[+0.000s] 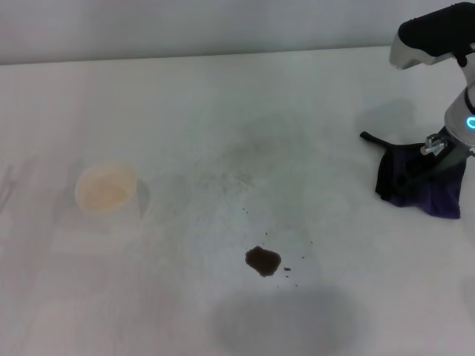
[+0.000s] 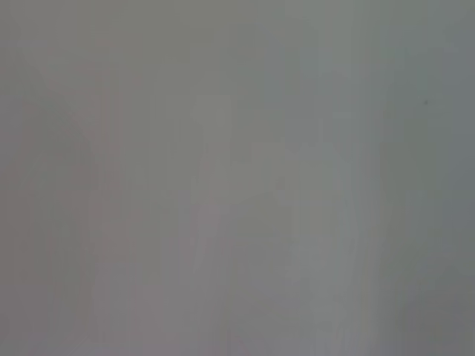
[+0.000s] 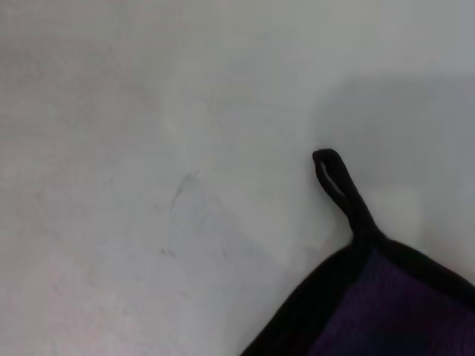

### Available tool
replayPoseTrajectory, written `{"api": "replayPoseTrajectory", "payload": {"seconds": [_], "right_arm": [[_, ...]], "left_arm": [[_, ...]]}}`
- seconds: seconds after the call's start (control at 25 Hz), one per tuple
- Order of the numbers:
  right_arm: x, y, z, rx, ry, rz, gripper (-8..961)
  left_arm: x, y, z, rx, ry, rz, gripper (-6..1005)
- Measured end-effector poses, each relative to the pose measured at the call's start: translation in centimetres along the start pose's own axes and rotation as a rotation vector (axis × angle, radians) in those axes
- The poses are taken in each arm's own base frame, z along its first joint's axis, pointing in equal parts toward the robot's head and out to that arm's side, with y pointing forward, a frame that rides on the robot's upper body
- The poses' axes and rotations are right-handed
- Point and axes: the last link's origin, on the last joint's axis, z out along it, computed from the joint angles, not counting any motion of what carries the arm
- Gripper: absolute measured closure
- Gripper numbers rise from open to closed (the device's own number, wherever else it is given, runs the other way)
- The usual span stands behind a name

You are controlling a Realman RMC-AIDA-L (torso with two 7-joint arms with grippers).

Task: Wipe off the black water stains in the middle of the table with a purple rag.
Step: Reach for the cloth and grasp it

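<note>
Black water stains (image 1: 263, 260) mid-table, purple rag (image 1: 415, 182) near right edge, under right gripper (image 1: 438, 152)

Bunched purple rag (image 1: 415, 182) far right of black water stains (image 1: 263, 260)

Head view overlooks table (image 1: 223, 111); right wrist close on purple rag (image 3: 386, 304); left wrist perhaps tabletop.

Table (image 1: 223, 104) runs across the whole head view. Water stains (image 1: 263, 260) sit near the middle, toward the near edge, with small specks just right of the main blotch and beyond it. Paper cup (image 1: 107, 188) stands well left of the stains, a little farther back. Rag (image 1: 415, 182) lies far right on the table, well apart from the stains, its loop tail (image 3: 340, 184) lying on the tabletop and pointing left. Right gripper (image 1: 438, 152) is directly over the rag. Left arm out of view.
</note>
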Motion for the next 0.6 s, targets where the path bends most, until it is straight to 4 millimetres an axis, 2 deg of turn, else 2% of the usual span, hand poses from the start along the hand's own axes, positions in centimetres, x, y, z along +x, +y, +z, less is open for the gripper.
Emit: {"api": "replayPoseTrajectory", "payload": {"seconds": [0.32, 0.52, 0.6], "right_arm": [[-0.1, -0.34, -0.15, 0.037, 0.008, -0.014, 454], [-0.08, -0.66, -0.53, 0.041, 0.011, -0.008, 620], [-0.01, -0.74, -0.53, 0.044, 0.014, -0.008, 614]], "left_arm": [[-0.05, 0.02, -0.03, 0.0, -0.002, -0.001, 137], [-0.1, 0.03, -0.09, 0.0, -0.004, -0.001, 137], [-0.11, 0.02, -0.11, 0.0, -0.004, -0.002, 137]]}}
